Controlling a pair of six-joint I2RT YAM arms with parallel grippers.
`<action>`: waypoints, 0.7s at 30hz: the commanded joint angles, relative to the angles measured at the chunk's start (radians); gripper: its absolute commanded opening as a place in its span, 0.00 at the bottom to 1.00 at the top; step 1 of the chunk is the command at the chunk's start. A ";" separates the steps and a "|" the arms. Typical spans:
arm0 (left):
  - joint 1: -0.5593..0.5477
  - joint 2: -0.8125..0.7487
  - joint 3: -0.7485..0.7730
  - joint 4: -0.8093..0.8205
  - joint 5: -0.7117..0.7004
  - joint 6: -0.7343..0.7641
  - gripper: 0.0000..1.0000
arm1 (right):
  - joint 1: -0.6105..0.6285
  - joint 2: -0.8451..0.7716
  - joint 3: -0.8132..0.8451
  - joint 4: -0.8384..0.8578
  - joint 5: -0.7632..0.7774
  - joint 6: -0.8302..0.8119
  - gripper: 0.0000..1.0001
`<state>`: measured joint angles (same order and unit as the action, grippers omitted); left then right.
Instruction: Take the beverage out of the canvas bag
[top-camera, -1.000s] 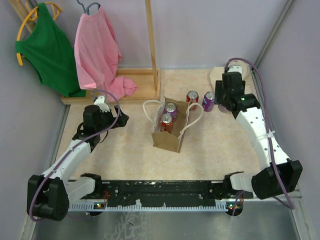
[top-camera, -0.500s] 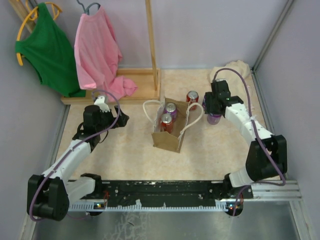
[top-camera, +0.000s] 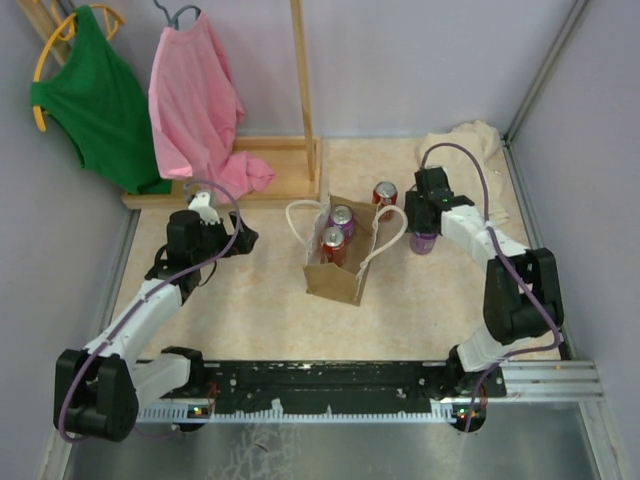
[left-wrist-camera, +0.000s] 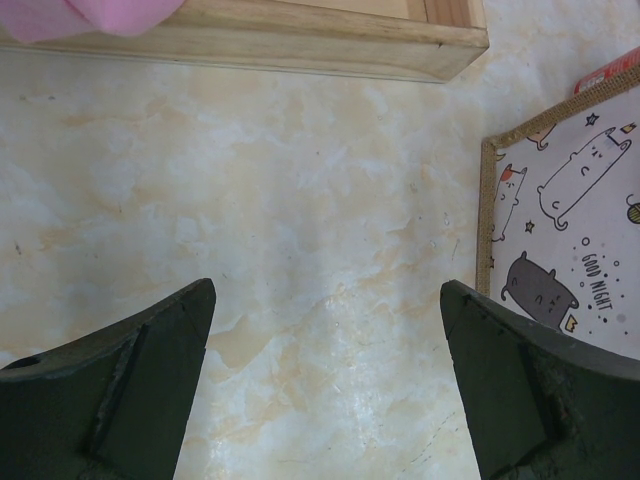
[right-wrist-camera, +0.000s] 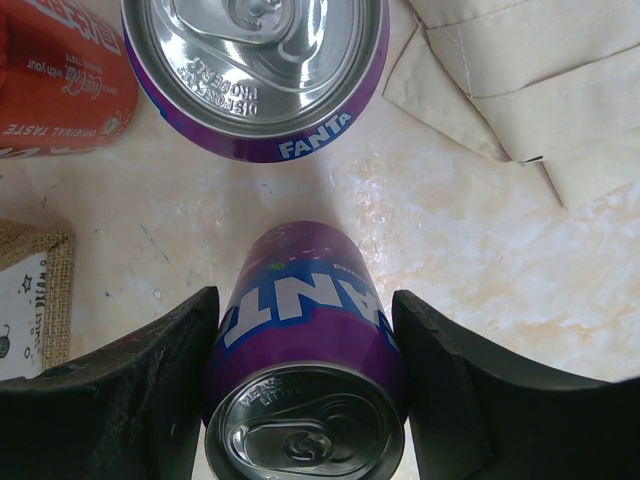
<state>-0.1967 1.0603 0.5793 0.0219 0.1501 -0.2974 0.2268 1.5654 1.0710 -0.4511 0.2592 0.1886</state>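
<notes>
Our right tool (right-wrist-camera: 303, 305) pinches a purple Fanta can (right-wrist-camera: 300, 350); we should lower it upright, clear of its twin (right-wrist-camera: 255, 80) ahead.

The left arm (top-camera: 140, 310) and right arm (top-camera: 470, 225) pair white shell links with black joint housings. A purple cable (top-camera: 455, 147) loops along each. Their black bases stand on a black rail (top-camera: 320, 378) edged with a pale toothed strip. The left end effector (left-wrist-camera: 325, 380) and right end effector (right-wrist-camera: 305, 380) each carry two broad, matte black, wedge-shaped fingers (left-wrist-camera: 130, 390).
</notes>
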 joint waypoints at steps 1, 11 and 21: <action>-0.007 -0.004 0.014 0.011 0.004 0.000 1.00 | 0.002 -0.002 0.021 0.073 0.005 0.014 0.02; -0.008 0.002 0.016 0.012 0.007 -0.002 1.00 | 0.003 0.018 0.006 0.073 -0.005 0.014 0.63; -0.008 -0.006 0.012 0.009 0.002 -0.002 1.00 | 0.005 -0.012 0.027 0.074 -0.002 0.011 0.86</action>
<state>-0.1967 1.0603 0.5793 0.0219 0.1501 -0.2974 0.2272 1.5841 1.0710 -0.4244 0.2546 0.1947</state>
